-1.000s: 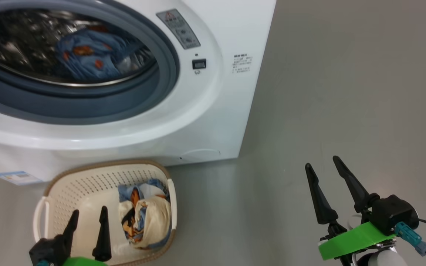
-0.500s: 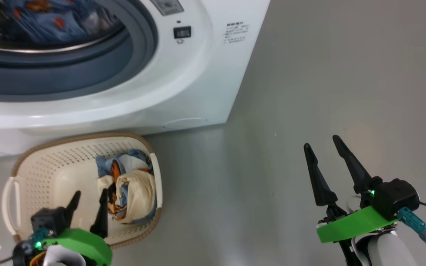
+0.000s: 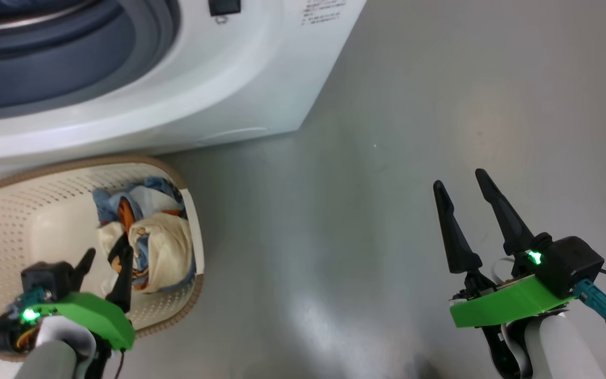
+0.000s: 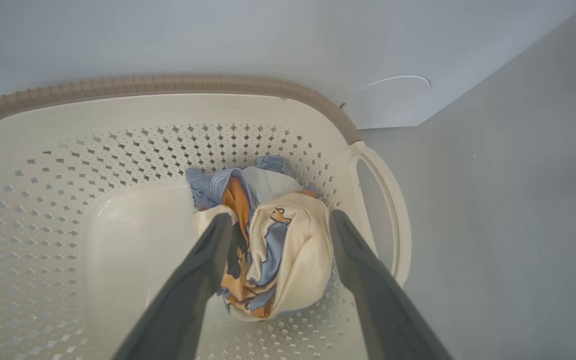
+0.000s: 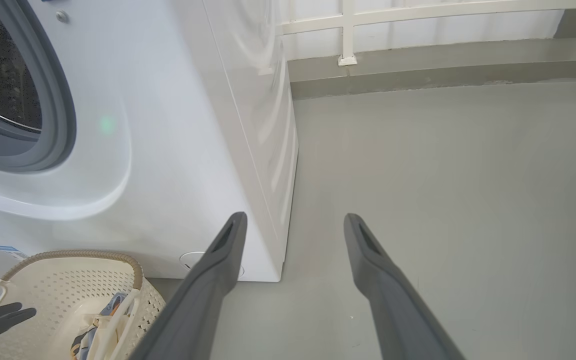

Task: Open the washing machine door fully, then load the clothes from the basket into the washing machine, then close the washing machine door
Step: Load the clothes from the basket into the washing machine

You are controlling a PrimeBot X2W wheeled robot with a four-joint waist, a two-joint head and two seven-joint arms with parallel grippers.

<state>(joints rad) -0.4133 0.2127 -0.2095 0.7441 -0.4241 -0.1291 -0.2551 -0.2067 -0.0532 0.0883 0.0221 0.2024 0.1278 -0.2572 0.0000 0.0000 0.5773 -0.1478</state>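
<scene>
The head view looks steeply down onto the grey floor (image 3: 376, 210), with the lower front of the big white front-loading washing machine (image 3: 219, 95) at its top left and the cream-white perforated plastic basket (image 3: 13, 210) at its lower left. The left wrist view sits close over that basket, facing into it along the left gripper (image 4: 279, 216). The right wrist view looks from farther back along the right gripper (image 5: 294, 216); all three share the basket and the machine's lower front.
</scene>
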